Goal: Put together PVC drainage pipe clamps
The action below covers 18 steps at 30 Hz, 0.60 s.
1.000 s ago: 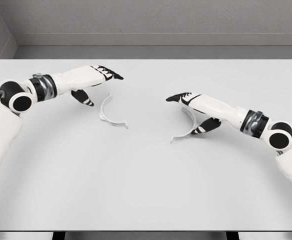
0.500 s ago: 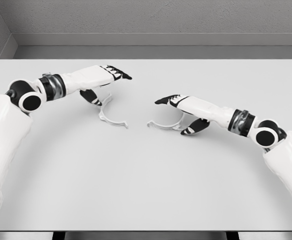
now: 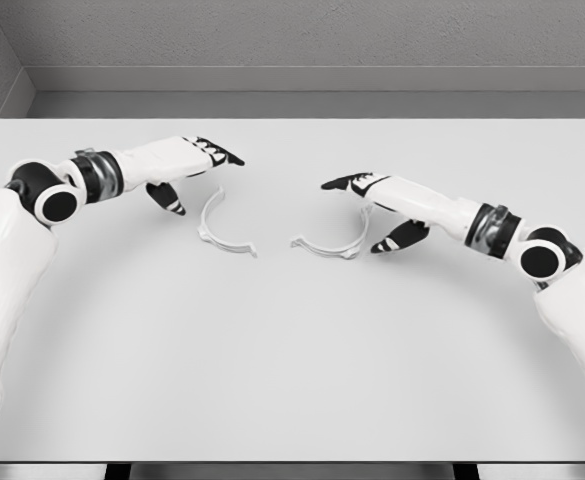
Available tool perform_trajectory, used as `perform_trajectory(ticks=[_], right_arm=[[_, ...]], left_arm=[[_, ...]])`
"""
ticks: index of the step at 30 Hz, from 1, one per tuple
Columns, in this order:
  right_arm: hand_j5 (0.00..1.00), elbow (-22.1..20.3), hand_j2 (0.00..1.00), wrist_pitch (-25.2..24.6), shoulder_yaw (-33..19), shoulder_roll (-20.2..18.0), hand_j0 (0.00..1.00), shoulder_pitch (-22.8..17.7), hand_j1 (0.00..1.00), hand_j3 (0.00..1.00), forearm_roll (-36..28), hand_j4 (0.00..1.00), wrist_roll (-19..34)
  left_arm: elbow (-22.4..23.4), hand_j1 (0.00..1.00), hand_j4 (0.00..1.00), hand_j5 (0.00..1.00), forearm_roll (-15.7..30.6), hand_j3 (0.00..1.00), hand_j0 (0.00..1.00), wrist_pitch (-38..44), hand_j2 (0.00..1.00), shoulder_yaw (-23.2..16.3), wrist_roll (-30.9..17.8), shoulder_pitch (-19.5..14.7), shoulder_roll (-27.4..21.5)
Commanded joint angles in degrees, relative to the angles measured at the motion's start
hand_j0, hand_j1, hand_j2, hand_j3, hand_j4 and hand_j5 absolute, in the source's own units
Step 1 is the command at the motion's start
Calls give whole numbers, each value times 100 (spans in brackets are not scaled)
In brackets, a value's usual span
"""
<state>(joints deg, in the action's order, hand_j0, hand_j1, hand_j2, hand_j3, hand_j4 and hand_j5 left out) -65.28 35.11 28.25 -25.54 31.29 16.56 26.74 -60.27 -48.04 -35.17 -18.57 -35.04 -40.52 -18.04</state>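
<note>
Two thin white half-ring clamp pieces lie flat on the white table (image 3: 292, 380). The left clamp half (image 3: 215, 230) curves from near my left thumb down to the table's middle. The right clamp half (image 3: 332, 246) lies just right of it, its ends a small gap away. My left hand (image 3: 194, 170) hovers above and left of the left piece, fingers spread, holding nothing. Over the right piece's right end my right hand (image 3: 372, 205) is also open, thumb beside the piece; whether it touches is unclear.
A grey wall (image 3: 292, 40) runs behind the table's far edge. Both forearms stretch inward from the table's sides.
The right clamp half was swept left and turned, ending close to the left half. My right hand then drew back slightly right. My left hand went right and came back left.
</note>
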Motion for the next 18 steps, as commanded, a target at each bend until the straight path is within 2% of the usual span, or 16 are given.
perform_trajectory(ticks=[1, 3, 5, 9, 15, 18], right_arm=[[100, 183, 100, -11, -13, -3, 100, 0, 100, 100, -21, 100, -2], [100, 209, 100, -11, -13, -3, 100, 0, 100, 100, -4, 100, -2], [100, 411, 100, -11, -4, 14, 100, 167, 100, 100, 5, 100, -2], [100, 464, 100, -11, -4, 40, 100, 281, 100, 100, 67, 100, 7], [100, 903, 100, -11, 14, 330, 100, 527, 100, 100, 321, 100, 7], [100, 947, 100, -11, 14, 410, 100, 563, 100, 100, 392, 100, 7]], left_arm=[[16, 100, 100, 100, -65, 100, 100, 17, 100, -32, 4, 0, 63], [16, 100, 100, 100, -170, 100, 100, 17, 100, -59, 4, 0, 195], [16, 100, 100, 100, -223, 100, 100, 17, 100, -50, 4, 0, 248], [16, 100, 100, 100, -232, 100, 100, 17, 100, -50, 4, 0, 257], [16, 100, 100, 100, -241, 100, 100, 17, 100, -76, 4, 0, 292], [16, 100, 100, 100, -241, 100, 100, 17, 100, -182, 4, 0, 327]])
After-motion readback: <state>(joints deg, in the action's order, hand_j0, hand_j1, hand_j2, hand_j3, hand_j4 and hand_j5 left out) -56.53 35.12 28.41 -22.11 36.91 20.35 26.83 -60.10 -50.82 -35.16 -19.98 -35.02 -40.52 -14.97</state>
